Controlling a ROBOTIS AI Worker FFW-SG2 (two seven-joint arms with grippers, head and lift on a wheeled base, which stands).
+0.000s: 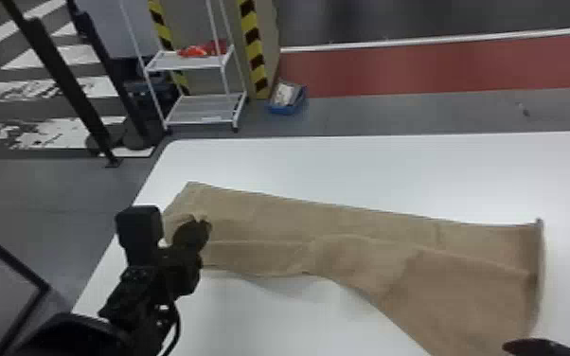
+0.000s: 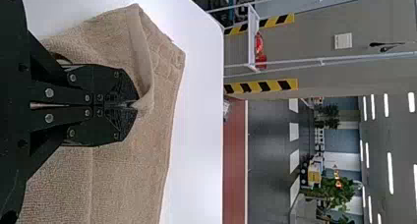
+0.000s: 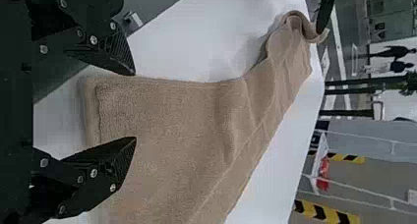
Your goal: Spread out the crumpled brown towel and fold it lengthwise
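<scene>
The brown towel (image 1: 345, 236) lies stretched across the white table, wider toward its right end, with creases along its length. At its left end is my left gripper (image 1: 199, 227); in the left wrist view the left gripper (image 2: 130, 105) is shut on a raised fold of the towel (image 2: 157, 121). My right gripper (image 1: 535, 348) is at the bottom right, by the towel's near right part. In the right wrist view the right gripper (image 3: 133, 106) stands open, its fingers apart around the towel's edge region (image 3: 162, 116), with no cloth visibly pinched.
The white table (image 1: 345, 165) has its left edge beside my left arm. Beyond it stand a white shelf rack (image 1: 203, 111), a blue bin (image 1: 288, 102) and striped posts (image 1: 253, 47) on the floor.
</scene>
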